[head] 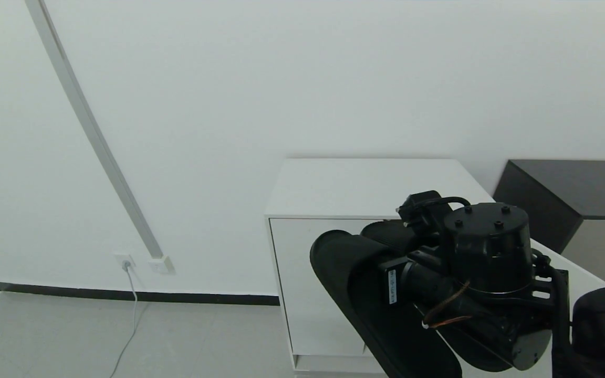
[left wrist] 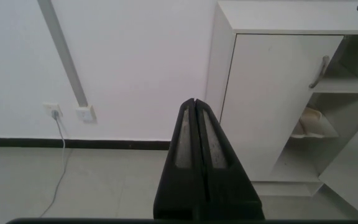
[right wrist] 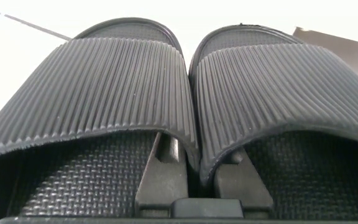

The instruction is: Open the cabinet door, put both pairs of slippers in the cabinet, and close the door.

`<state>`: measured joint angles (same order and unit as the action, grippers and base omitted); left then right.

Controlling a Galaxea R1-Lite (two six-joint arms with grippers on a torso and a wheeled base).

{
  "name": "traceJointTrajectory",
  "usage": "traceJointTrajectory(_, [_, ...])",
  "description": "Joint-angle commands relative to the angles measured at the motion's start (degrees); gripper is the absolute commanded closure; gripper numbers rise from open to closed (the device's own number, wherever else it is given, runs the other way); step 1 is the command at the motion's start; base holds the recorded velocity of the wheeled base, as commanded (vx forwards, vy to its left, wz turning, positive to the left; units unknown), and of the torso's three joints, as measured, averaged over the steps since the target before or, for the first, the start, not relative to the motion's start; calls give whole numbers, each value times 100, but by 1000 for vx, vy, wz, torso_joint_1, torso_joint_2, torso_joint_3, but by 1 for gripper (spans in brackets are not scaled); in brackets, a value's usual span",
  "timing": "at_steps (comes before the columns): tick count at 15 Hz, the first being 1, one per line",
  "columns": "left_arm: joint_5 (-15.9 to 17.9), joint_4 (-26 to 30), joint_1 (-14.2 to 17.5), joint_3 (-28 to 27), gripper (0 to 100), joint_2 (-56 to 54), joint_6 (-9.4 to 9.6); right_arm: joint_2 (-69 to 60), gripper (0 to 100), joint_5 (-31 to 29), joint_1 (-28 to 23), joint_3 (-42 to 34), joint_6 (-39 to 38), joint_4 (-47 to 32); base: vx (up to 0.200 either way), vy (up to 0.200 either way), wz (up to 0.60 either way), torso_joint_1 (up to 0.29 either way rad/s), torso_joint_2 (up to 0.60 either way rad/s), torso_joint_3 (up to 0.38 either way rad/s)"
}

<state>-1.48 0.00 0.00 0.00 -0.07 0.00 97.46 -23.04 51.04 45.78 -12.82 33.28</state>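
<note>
A pair of black ribbed slippers [right wrist: 123, 93] is clamped between the fingers of my right gripper [right wrist: 197, 177], which is shut on their inner edges. In the head view these black slippers [head: 365, 299] hang in front of the white cabinet [head: 365, 189]. The left wrist view shows the cabinet's left door [left wrist: 278, 99] closed, with its handle [left wrist: 319, 71]. The right side is open, and a pale pair of slippers [left wrist: 316, 124] lies on a shelf inside. My left gripper [left wrist: 195, 109] is shut and empty, left of the cabinet and above the floor.
A dark box-like unit [head: 570, 194] stands right of the cabinet. The opened white door panel [head: 570, 273] juts out at the right. A wall socket with cable [head: 124, 261] and a cable duct [head: 92, 131] are on the left wall; open floor [head: 71, 336] lies below.
</note>
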Motion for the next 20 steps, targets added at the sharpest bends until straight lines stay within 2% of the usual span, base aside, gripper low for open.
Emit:
traceJointTrajectory(1, [-2, 0, 0, 0, 100, 7, 0, 18, 100, 1, 11, 2, -1, 3, 0, 0, 0, 0, 0, 0])
traceJointTrajectory(5, [-11, 0, 0, 0, 100, 7, 9, 27, 100, -8, 11, -42, 17, 135, 0, 0, 0, 0, 0, 0])
traceJointTrajectory(17, [-2, 0, 0, 0, 100, 7, 9, 18, 100, -16, 11, -104, 8, 152, 0, -200, 0, 2, 1, 2])
traceJointTrajectory(20, [-2, 0, 0, 0, 100, 7, 9, 36, 100, -16, 2, -227, 52, 363, 0, -200, 0, 4, -1, 2])
